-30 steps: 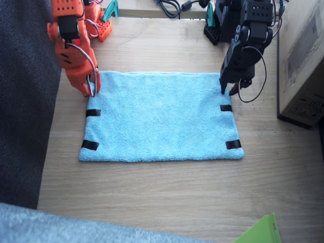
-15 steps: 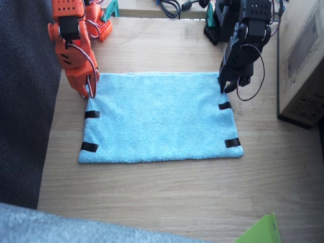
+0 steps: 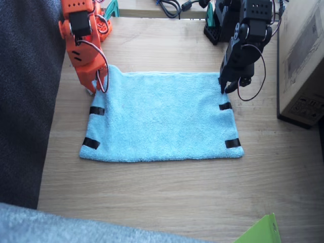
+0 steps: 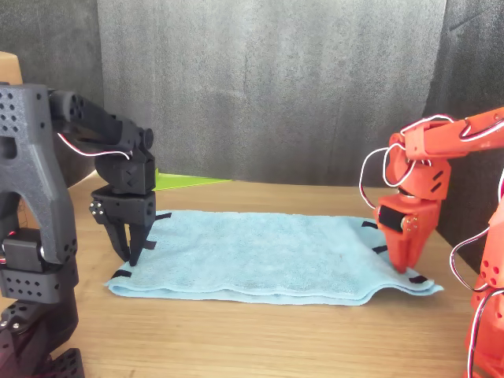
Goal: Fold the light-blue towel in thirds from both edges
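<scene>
- Towel [image 3: 162, 117] lies mid-frame on the wooden table [image 3: 167, 197] in the fixed view; dark cloth [image 3: 23, 101] left, box [image 3: 304, 61] right, cut off.
- Right gripper [image 3: 96, 87] clamps its upper-left corner; left gripper [image 3: 224, 87] meets the upper-right corner, its jaw state unclear.
- Front view: towel [image 4: 260, 256] before a grey curtain [image 4: 268, 87]; left gripper [image 4: 130, 248] fingers slightly apart over the edge; right gripper [image 4: 402, 264] pinches the towel.

I see the light-blue towel [image 3: 162, 116] spread nearly flat on the wooden table, long side running between my two arms, its terry surface smooth apart from one raised corner. That far corner on the right arm's side is lifted off the table, so the edge there [image 3: 93, 126] slants and a low ripple runs along the towel's border in the front view. The opposite edge [image 3: 230, 126] lies flat, two black tape strips showing on each short side.
</scene>
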Controlling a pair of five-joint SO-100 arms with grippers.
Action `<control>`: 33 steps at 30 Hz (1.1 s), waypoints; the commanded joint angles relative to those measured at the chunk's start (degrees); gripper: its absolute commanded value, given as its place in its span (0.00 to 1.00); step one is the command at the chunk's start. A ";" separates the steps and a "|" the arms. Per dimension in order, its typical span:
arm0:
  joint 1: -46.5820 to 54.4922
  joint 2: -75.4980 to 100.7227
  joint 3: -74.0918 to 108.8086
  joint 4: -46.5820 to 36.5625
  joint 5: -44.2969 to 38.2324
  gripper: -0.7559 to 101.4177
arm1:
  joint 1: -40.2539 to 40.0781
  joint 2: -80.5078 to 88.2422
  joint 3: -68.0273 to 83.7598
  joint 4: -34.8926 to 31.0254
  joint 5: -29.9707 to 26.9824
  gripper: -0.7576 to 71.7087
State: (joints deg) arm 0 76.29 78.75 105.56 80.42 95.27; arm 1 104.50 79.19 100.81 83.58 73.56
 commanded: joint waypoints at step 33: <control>0.53 4.13 2.90 -0.88 0.53 0.01 | 18.63 -6.59 -43.24 21.01 2.37 0.01</control>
State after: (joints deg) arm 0 76.29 80.42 108.02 79.01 95.19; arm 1 121.90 73.74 62.14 102.22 74.62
